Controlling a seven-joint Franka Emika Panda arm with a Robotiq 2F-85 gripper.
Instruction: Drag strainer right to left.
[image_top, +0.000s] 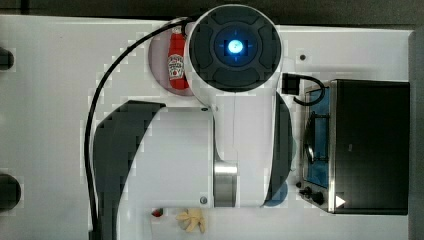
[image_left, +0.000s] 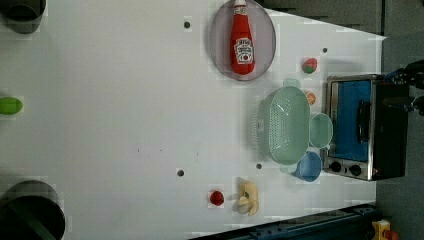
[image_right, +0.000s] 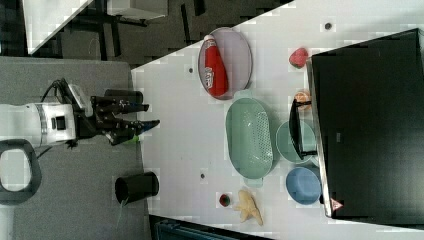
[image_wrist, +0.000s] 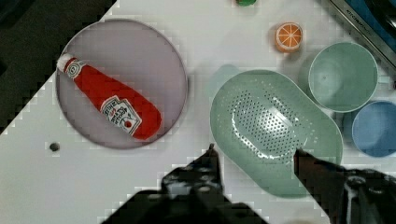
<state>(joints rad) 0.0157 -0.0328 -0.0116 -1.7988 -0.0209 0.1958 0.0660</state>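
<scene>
The black two-fingered claw (image_wrist: 254, 156) is hanging released, its jaws standing apart and grasping nothing, well above the white table (image_left: 125, 100); in the wrist view one finger is showing over bare table and the other over the near rim of the pale mint-green oval plastic strainer (image_wrist: 275, 130). In the right view the claw (image_right: 145, 122) is sitting high, well apart from everything on the table. The strainer (image_left: 286, 125) is lying near the table edge where the black and steel toaster oven (image_left: 367, 127) is standing, with the round plain green bowl (image_left: 320, 130) and the round blue bowl (image_left: 308, 166) just beside it on the oven side, possibly touching. Toward the far edge, the grey round plate (image_left: 220, 45) is carrying the red ketchup bottle (image_left: 242, 42), and a small orange slice toy (image_wrist: 288, 37) is sitting near the strainer's end. My judgement is that a descent missing the rim could be pushing the light strainer into the bowls, or a poor hold on the thin wall could be slipping during the drag; a skewed pull might be swinging one end into the plate. The strainer is looking shallow and light, upright, perforated with many small holes across its floor and walls, with small tab handles at both ends, and larger than either bowl.
</scene>
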